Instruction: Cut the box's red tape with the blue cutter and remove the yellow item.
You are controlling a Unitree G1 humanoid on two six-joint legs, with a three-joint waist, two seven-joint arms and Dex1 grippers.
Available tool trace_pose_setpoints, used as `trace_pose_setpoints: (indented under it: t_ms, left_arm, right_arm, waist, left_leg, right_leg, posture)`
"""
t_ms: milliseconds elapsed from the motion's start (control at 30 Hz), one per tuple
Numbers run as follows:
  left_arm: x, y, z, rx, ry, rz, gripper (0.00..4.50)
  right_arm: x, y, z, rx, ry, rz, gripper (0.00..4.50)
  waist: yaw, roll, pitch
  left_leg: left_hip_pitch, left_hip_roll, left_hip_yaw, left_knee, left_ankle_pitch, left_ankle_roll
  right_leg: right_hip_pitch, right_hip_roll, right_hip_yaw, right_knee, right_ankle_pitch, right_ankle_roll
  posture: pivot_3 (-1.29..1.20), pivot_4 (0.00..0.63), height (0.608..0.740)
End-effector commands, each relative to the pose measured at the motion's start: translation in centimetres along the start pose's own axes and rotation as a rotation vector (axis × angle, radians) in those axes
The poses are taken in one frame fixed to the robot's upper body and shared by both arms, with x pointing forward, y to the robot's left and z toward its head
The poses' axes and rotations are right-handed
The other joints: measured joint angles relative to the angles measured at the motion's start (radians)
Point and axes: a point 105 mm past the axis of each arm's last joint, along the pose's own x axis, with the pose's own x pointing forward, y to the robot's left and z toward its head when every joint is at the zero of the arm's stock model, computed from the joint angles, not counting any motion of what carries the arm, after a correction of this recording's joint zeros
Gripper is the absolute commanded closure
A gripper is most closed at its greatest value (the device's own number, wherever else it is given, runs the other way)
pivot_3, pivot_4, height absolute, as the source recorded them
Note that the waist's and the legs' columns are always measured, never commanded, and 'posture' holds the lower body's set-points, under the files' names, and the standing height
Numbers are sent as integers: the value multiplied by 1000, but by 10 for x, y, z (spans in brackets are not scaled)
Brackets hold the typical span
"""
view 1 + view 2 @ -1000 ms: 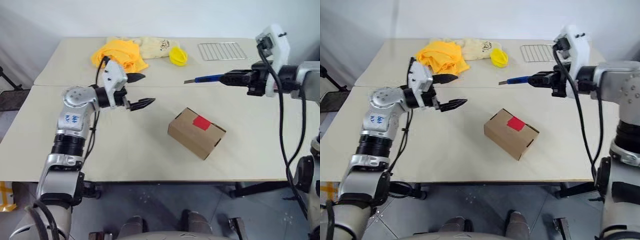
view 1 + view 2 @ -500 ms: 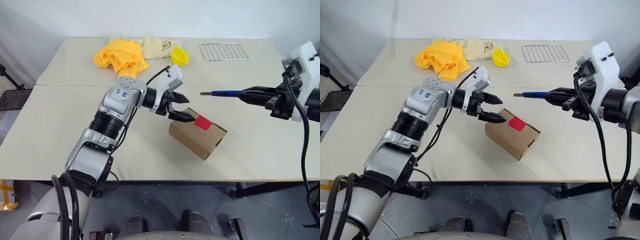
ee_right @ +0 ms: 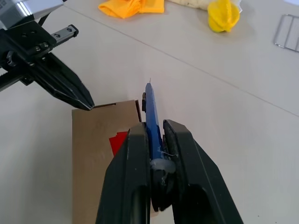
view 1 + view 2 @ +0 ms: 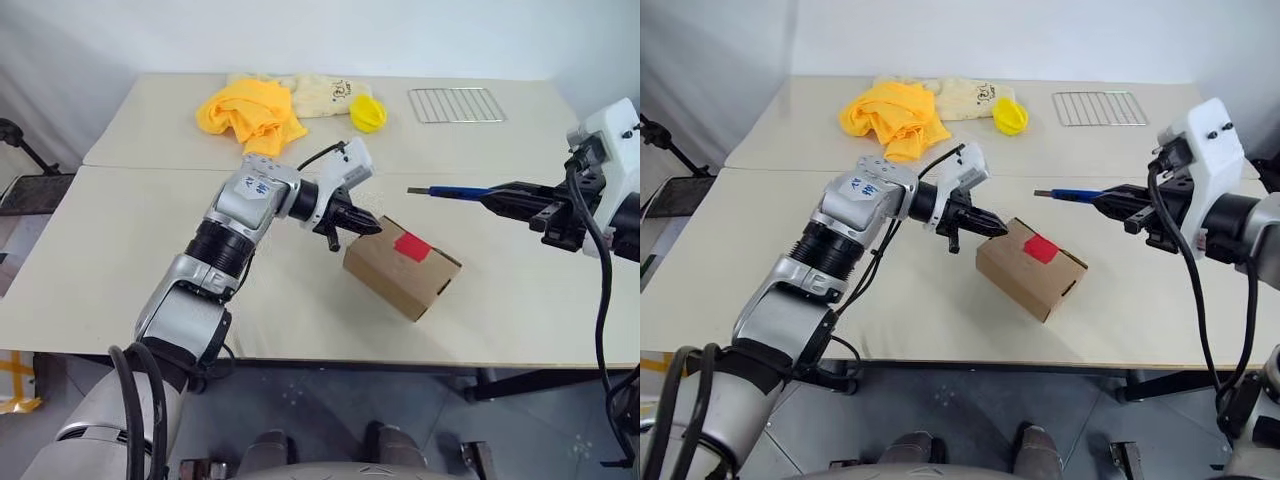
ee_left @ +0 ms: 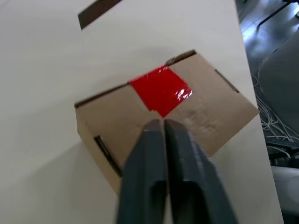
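Brown cardboard: one small rectangular box (image 4: 402, 266) lies on the beige counter (image 4: 120, 250), with one square patch of red tape (image 4: 411, 246) on top. The left gripper (image 4: 365, 225) has its fingers pressed together at the box's upper edge. The right gripper (image 4: 500, 198) pinches one slim blue cutter (image 4: 450, 190) above the counter. Behind lie one yellow cloth (image 4: 245, 108), one cream bag with unreadable print (image 4: 325, 95), one yellow lump (image 4: 368, 112) and one wire rack (image 4: 455, 104). The floor is grey.

Brown box (image 4: 400, 266) with red tape (image 4: 411, 246) on bench (image 4: 130, 250). Left gripper (image 4: 368, 227), jaws together, at box's left top edge. Right gripper (image 4: 492, 197) holds blue cutter (image 4: 452, 191) level, above bench right of box. Yellow cloth (image 4: 248, 112), wire rack (image 4: 455, 104) at far side.
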Motion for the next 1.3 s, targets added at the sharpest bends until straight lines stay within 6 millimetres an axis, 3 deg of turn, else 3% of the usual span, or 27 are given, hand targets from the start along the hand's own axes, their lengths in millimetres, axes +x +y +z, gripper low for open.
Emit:
trace_pose_setpoints:
  t_ms: [33, 333, 500, 1300]
  left_arm:
    - [7, -4, 5, 12, 32, 12, 4500]
    - [17, -10, -13, -48, 116, -19, 4500]
    - [21, -12, -26, -59, 169, -35, 4500]
    - [15, -12, -28, -64, 180, -27, 4500]
  right_arm:
    - [-8, 0, 4, -35, -20, -36, 4339]
    - [-4, 10, -11, -54, 35, -7, 4339]
    - [10, 17, -18, -64, 56, 27, 4339]
    - [33, 2, -16, -74, 25, 15, 4339]
  waist:
    - [0, 0, 0]
    - [-1, 0, 0]
    - [-1, 0, 0]
    - [-2, 0, 0]
  left_leg:
    - [0, 0, 0, 0, 0, 0]
    - [0, 0, 0, 0, 0, 0]
    - [0, 0, 0, 1, 0, 0]
    - [0, 0, 0, 4, 0, 0]
  right_leg:
    - [0, 0, 0, 0, 0, 0]
    - [0, 0, 0, 0, 0, 0]
    - [0, 0, 0, 0, 0, 0]
    - [0, 0, 0, 1, 0, 0]
  posture:
    - [0, 150, 740]
    - [0, 150, 740]
    - [0, 150, 740]
    - [0, 150, 740]
